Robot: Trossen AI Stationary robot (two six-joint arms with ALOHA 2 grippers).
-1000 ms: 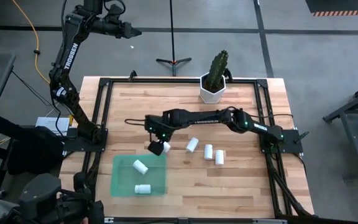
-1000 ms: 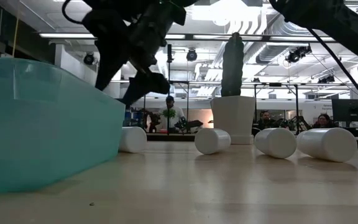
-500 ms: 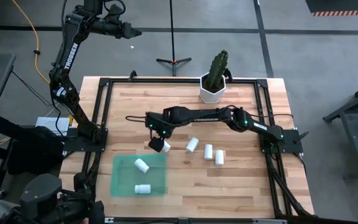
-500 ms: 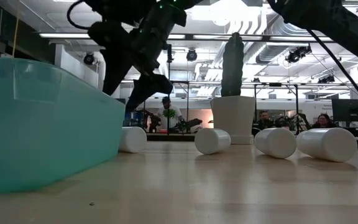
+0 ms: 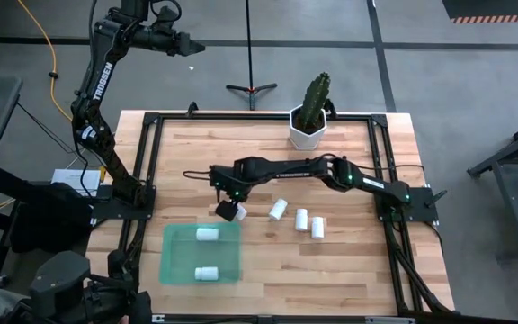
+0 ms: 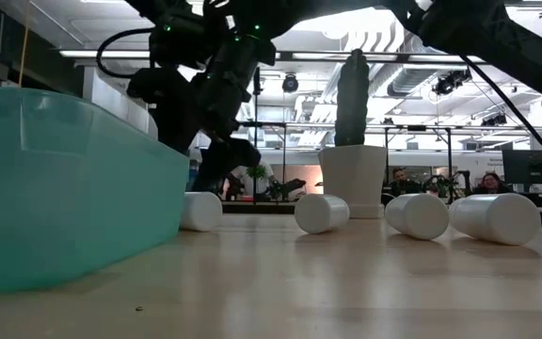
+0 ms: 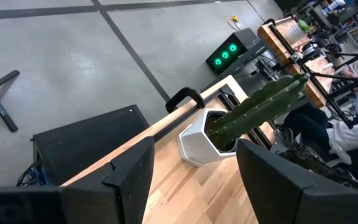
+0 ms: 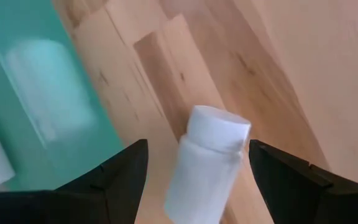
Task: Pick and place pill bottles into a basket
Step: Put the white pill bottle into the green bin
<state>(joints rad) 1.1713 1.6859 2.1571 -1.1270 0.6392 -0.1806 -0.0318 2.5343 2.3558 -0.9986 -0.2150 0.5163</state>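
Wooden surface [image 5: 349, 261] in a black frame, grey workshop floor around it, people seated far behind.

Item: basket [image 5: 176, 270], green, near the front left. Holds two bottles [image 5: 207, 235] and [image 5: 206, 273], both lying on their sides.

Item: loose bottles, four, all on their sides on the bare wood. One [image 5: 239, 211] lies just beyond the basket's far right corner; three [image 5: 278, 210], [image 5: 301, 218], [image 5: 317, 226] sit in a loose row further right.

Item: cactus pot [image 5: 308, 133], far edge, no part in the job.

Right claw [image 5: 228, 206]: open, empty, hanging over the nearest loose bottle, which shows between its fingers [image 8: 120, 177] in the wrist view.

Left claw [image 5: 187, 47]: open, empty, raised well off the surface.

Tally: two of six placed, four to go; my guess is the nearest comes next.
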